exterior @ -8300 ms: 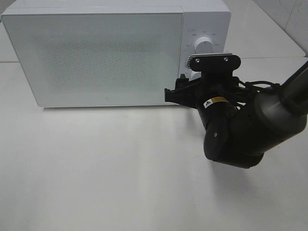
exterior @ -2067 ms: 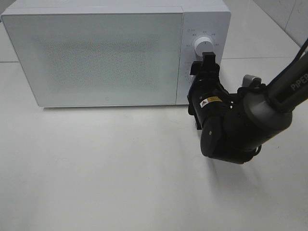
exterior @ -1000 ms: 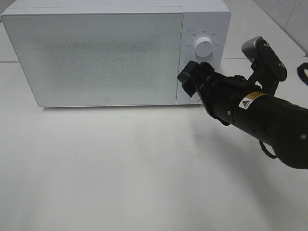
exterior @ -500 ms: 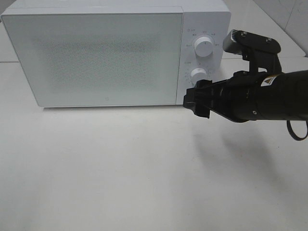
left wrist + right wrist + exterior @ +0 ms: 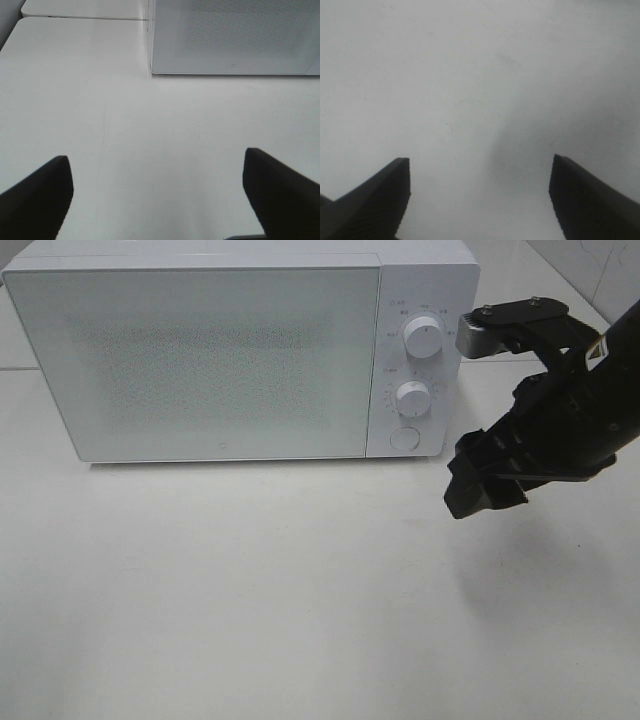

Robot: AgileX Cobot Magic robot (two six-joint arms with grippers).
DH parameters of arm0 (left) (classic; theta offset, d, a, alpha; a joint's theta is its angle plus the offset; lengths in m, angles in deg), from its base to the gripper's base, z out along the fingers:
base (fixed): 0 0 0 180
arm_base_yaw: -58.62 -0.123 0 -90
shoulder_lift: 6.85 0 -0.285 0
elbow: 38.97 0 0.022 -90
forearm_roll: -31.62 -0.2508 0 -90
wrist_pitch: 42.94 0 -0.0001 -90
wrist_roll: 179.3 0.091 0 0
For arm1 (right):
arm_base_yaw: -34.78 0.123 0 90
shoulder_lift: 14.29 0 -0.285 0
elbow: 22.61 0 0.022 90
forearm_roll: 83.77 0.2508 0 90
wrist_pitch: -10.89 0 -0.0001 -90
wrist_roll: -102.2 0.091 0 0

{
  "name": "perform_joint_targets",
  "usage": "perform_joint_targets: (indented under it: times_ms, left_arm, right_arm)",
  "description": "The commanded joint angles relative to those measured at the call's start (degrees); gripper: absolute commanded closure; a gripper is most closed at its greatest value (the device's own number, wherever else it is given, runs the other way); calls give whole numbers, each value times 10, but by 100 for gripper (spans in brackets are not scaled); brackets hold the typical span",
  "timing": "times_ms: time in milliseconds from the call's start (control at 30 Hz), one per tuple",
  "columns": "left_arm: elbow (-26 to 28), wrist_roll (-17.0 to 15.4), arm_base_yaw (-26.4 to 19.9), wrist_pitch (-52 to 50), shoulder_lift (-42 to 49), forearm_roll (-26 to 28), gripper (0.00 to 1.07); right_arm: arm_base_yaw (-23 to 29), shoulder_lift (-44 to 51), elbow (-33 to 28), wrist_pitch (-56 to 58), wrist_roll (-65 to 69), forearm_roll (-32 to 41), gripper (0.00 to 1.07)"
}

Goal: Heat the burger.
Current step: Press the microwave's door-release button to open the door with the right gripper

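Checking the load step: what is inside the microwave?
The microwave has its door shut, and the speckled white panel hides the interior; whatever is inside cannot be seen from any view.

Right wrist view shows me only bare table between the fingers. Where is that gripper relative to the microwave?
Observer: The right gripper hangs over the table, in front of the microwave's right front corner, not touching it.
Operator: Door open or shut?
Observer: The door is shut.
Operator: And the left gripper?
Observer: The left gripper is open over bare table, facing the microwave's front.
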Motion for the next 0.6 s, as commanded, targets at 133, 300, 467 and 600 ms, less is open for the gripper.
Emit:
perform_joint_targets:
  times_ms: [133,300,467,600]
  left_arm:
    - [-2,0,0,-6,11,3,22]
    - [-2,0,0,-6,11,3,22]
    - [-2,0,0,-6,11,3,22]
    - [-2,0,0,-6,11,3,22]
  right_arm:
    - [-2,53,18,116,11,-26,32]
    - [-2,121,17,160,11,-28,32]
    - [-2,202,8,185,4,-29,32]
    - [-2,297,-28,180,-25,-35,32]
